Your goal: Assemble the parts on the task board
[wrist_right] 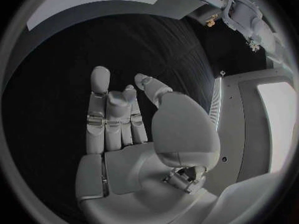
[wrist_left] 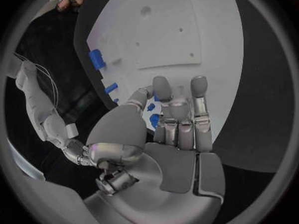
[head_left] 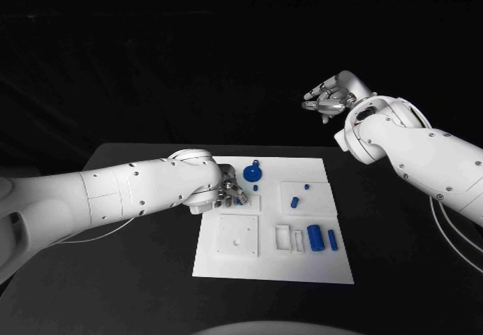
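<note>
Head view gives me the whole task board (head_left: 302, 269), white, mid-table, with blue parts scattered on it: a round piece (head_left: 253, 172) near the far edge, a short peg (head_left: 294, 202), and a larger cylinder (head_left: 316, 237) whose long axis runs from near to far. My left hand (head_left: 223, 195) sits low at the board's left edge. Left wrist view adds what I can't see from above: its fingers (wrist_left: 163, 90) close around a small blue part (wrist_left: 153, 118), though I cannot tell how firmly. My right hand (head_left: 332, 94) hangs high beyond the table, loosely spread and holding nothing.
</note>
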Tool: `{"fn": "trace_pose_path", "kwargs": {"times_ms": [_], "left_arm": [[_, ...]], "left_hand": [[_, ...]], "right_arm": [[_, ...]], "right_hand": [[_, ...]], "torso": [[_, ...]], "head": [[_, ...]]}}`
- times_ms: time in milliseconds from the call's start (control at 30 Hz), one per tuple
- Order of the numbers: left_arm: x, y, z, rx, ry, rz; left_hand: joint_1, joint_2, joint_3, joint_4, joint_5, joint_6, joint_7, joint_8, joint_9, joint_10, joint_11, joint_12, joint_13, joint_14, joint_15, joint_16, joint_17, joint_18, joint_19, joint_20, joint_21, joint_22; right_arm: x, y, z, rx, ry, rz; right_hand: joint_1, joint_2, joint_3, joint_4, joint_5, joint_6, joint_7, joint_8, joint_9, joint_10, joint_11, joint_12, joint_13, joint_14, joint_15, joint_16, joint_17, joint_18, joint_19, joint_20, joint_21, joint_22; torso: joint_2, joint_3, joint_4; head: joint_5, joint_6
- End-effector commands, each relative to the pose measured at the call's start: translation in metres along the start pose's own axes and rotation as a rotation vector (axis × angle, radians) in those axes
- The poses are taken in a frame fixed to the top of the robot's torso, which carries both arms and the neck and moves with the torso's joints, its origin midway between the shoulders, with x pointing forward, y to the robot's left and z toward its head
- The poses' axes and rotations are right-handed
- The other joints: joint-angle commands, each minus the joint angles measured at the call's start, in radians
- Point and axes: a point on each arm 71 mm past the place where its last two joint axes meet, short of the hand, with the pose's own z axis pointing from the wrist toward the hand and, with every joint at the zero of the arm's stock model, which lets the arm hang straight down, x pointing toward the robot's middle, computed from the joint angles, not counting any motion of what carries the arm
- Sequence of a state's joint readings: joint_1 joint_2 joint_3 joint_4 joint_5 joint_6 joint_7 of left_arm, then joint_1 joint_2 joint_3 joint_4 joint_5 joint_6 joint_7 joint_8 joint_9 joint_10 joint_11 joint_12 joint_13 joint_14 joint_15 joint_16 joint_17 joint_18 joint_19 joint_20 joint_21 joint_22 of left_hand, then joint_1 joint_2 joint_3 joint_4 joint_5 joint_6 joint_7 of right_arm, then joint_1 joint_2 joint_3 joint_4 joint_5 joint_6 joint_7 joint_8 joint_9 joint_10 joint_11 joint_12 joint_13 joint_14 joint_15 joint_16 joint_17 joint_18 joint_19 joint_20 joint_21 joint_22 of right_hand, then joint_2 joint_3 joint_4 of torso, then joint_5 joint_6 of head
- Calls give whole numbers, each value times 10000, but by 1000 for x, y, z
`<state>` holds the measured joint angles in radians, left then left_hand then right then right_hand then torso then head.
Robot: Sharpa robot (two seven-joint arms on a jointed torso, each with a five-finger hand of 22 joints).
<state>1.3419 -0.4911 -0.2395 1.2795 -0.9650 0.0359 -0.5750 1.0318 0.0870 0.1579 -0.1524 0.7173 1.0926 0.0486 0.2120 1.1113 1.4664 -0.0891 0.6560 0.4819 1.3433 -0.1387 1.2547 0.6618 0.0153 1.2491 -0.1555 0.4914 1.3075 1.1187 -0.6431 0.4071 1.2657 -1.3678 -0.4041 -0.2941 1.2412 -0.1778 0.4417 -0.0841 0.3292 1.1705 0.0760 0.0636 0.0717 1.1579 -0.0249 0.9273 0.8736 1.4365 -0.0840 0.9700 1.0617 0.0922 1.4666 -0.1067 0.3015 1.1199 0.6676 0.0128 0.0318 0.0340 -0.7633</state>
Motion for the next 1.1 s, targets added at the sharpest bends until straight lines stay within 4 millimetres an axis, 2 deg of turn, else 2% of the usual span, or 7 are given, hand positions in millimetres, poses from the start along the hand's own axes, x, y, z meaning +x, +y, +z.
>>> {"fn": "trace_pose_path", "kwargs": {"times_ms": [33, 333, 1100], "left_arm": [[5, -1, 1, 39, 281, 189], [5, 1, 2, -1, 335, 201], [4, -2, 7, -104, 693, 231]], "left_hand": [[30, 88, 969, -1023, 30, 838, -788, 18, 17, 402, -45, 36, -9, 74, 8, -60, 8, 36, 33, 30, 25, 184], [36, 86, 968, -1034, 27, 841, -788, 19, 14, 401, -44, 40, -13, 74, 14, -60, 25, 43, 29, 39, 25, 185], [36, 81, 978, -1061, 85, 825, -792, 69, 61, 404, -52, 91, 2, 105, 24, -7, 143, 66, 31, 60, 50, 191]], "right_arm": [[1, 1, 0, -61, 92, -58], [2, 0, 0, -49, 109, -56], [6, -2, 0, 15, 220, -62]], "right_hand": [[-50, 68, -63, -38, 28, -75, 8, -9, -15, -63, 9, 43, -15, -76, -10, -27, 6, 35, 351, 9, -20, -2], [-50, 68, -63, -38, 28, -75, 8, -9, -15, -63, 9, 43, -15, -76, -10, -27, 6, 35, 351, 9, -20, -2], [-62, 72, -17, -83, 161, -73, 12, -8, -15, -82, 9, 44, -49, -84, -10, -34, 4, 43, 343, 11, -18, 6]], "torso": [[-2, 2, -2], [-1, 2, 2], [-3, 7, -6]], "head": [[-4, -9], [-12, -55], [5, -60]]}}
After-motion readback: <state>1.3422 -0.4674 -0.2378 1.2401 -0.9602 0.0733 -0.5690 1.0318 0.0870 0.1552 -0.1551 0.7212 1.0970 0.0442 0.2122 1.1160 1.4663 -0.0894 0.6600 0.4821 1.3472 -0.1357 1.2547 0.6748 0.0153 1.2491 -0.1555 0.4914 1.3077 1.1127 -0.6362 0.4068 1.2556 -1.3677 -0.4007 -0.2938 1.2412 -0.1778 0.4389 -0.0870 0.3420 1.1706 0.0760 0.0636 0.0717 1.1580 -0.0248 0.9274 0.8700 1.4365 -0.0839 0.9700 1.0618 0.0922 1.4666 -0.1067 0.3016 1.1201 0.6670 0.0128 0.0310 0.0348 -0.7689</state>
